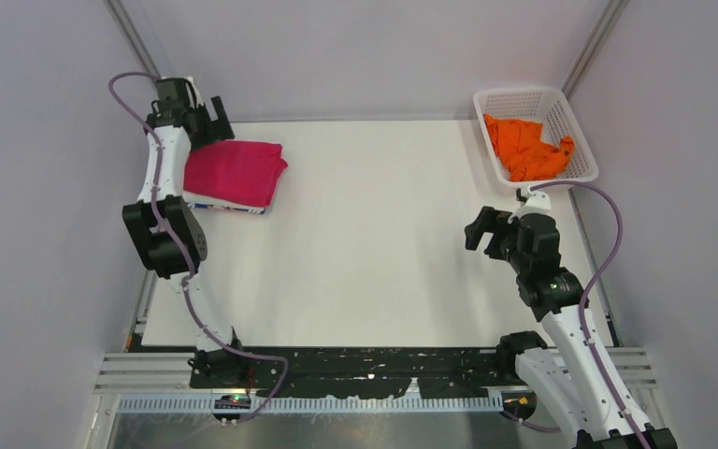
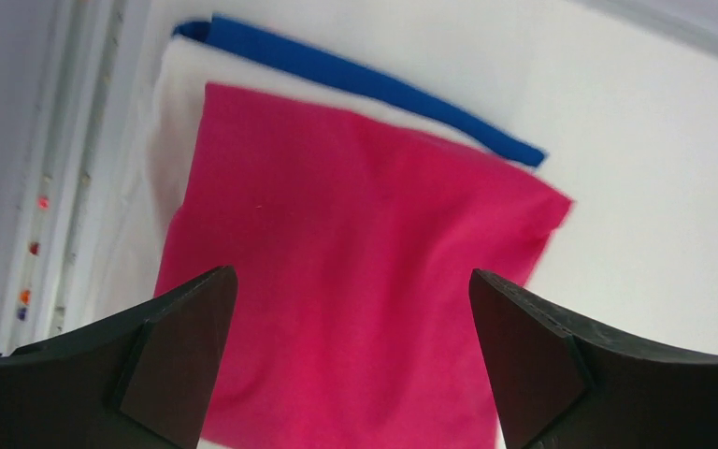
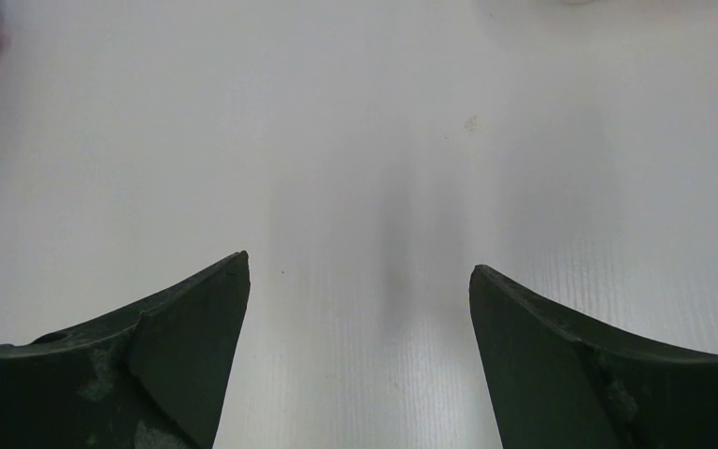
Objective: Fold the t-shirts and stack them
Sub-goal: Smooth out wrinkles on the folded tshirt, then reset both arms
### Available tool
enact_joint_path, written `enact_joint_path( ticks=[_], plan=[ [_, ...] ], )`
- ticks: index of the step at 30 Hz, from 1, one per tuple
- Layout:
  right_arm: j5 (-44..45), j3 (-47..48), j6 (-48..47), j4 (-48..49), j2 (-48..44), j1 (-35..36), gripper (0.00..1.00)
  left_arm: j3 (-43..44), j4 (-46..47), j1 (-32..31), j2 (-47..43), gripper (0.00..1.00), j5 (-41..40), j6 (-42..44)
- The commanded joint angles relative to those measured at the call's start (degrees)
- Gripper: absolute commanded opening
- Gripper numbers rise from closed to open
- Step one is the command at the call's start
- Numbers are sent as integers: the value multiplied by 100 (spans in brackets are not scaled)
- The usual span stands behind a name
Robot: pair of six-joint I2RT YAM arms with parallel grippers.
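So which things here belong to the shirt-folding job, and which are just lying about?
Job: magenta shirt, folded, on top of white shirt and blue shirt; orange shirt, crumpled in the basket.
Just there: basket, only a holder; table.

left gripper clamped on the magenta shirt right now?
No, in the left wrist view the left gripper has its fingers spread wide over the folded magenta shirt, with no cloth pinched between them.
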Motion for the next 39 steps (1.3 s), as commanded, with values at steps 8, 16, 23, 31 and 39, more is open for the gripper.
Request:
enact_joint_path(
  ticks=[8,16,23,31,39],
  plan=[
    [184,125,-46,111,-27,-2,95,44,-898,371,1305,99,435,-501],
    [-11,188,-21,75,-3,-1,95,-23,-913,450,715,99,401,-875],
    [-98,219,-8,13,-249,-5,95,-517,-653,367,-999,99,630,-1384],
    [70,81,190,-31,-548,-3,95,-5263,1932,-377,-4305,99,903,-2285],
    [460,-553,432,182,-859,-1,96,-8279,2996,-3121,-6547,99,-869,-2051]
  ],
)
